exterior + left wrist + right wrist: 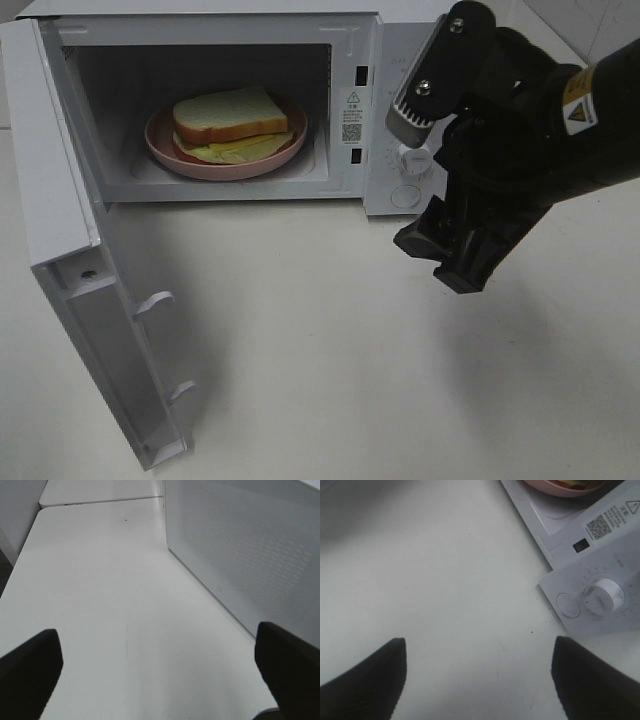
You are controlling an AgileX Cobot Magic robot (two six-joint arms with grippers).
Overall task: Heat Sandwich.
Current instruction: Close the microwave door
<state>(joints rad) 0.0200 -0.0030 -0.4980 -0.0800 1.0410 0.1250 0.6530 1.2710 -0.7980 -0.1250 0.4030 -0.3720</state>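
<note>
from up high, the microwave [372, 60] stands at the back edge of the bench [330, 350], its door [95, 300] swung fully out at the left. the sandwich [230, 118] sits inside the cavity on a pink plate [228, 168], with nothing between it and the opening. the right gripper [452, 252] hangs in front of the control panel, apart from it. its black arm covers part of the panel, and the white knob [413, 160] shows just beside it. the jaws are set wide and hold nothing.

in the left wrist view, the left gripper [160, 672] is spread wide and empty over bare bench. a perforated white panel [240, 545] stands upright close along one side; i cannot tell whether it is the door or the oven's wall.

in the right wrist view, the two dark fingers [365, 682] are far apart above the bench. ahead lie the knob, a round button [568, 605], a qr label [600, 526] and the plate's rim just inside the opening.
</note>
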